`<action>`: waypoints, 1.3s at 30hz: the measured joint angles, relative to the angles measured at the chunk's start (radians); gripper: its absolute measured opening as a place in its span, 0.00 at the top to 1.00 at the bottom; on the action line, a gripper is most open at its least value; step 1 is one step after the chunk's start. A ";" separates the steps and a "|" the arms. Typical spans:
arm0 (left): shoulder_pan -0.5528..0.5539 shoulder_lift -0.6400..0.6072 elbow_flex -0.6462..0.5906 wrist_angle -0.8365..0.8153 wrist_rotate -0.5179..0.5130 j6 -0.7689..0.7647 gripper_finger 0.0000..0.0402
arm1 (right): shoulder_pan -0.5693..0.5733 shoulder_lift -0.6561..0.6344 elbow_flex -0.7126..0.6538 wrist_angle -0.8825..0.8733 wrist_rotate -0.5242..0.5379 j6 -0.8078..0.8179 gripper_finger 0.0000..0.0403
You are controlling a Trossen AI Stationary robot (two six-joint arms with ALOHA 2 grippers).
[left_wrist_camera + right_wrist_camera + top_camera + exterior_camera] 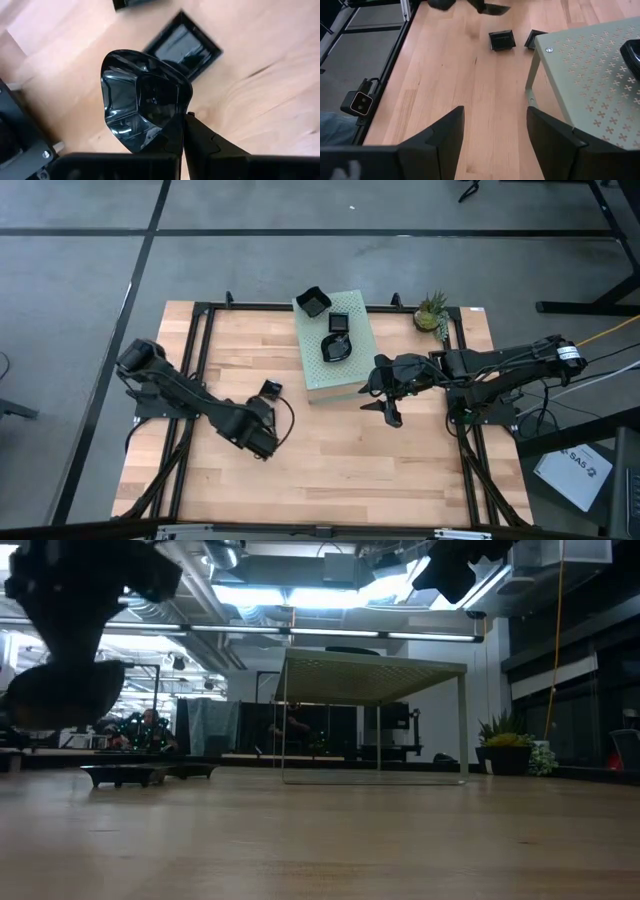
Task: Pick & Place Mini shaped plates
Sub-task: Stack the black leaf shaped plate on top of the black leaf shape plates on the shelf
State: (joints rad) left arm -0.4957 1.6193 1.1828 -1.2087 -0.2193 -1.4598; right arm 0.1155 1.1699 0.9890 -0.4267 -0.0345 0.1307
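Observation:
My left gripper [262, 438] hovers over the near-left part of the table, shut on a glossy black mini plate with a wavy rim [142, 100]. In the low view that plate [62, 695] hangs dark under the gripper. Below it a square black plate [185, 45] lies flat on the wood [270, 388]. The right wrist view shows two square plates [502, 40] [535, 37] on the table by the green box. Three more plates [313, 302] [339, 322] [337, 347] sit on the box top. My right gripper [388, 408] is open, above the table just right of the box. My left gripper pinches the wavy-rimmed plate by its rim [177, 135] between the two fingers [210, 145]. The plate is lifted clear of the table. It stands tilted on edge, its hollow side facing the wrist camera.
The pale green perforated box [332, 345] stands on thin legs [532, 80] at the table's far middle. A small potted plant [432, 310] sits at the far right corner. A black metal frame [200, 320] runs along the table edges. Bare wood lies toward the near edge.

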 joint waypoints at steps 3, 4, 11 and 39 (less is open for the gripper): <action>0.000 -0.047 0.000 0.001 -0.037 -0.003 0.99 | 0.000 0.000 0.000 0.000 0.000 0.000 0.47; 0.001 -0.059 0.000 0.001 -0.047 -0.003 0.99 | 0.000 0.000 0.000 0.000 0.000 0.000 0.47; 0.027 -0.098 0.044 0.000 -0.063 0.079 0.99 | 0.000 0.000 0.000 0.001 0.000 0.000 0.47; 0.364 -0.099 0.386 0.319 -0.234 1.134 0.99 | 0.000 0.000 0.000 -0.005 -0.003 0.076 0.47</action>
State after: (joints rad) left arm -0.1316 1.5205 1.5688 -0.8892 -0.4529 -0.3253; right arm 0.1158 1.1702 0.9890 -0.4321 -0.0377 0.2067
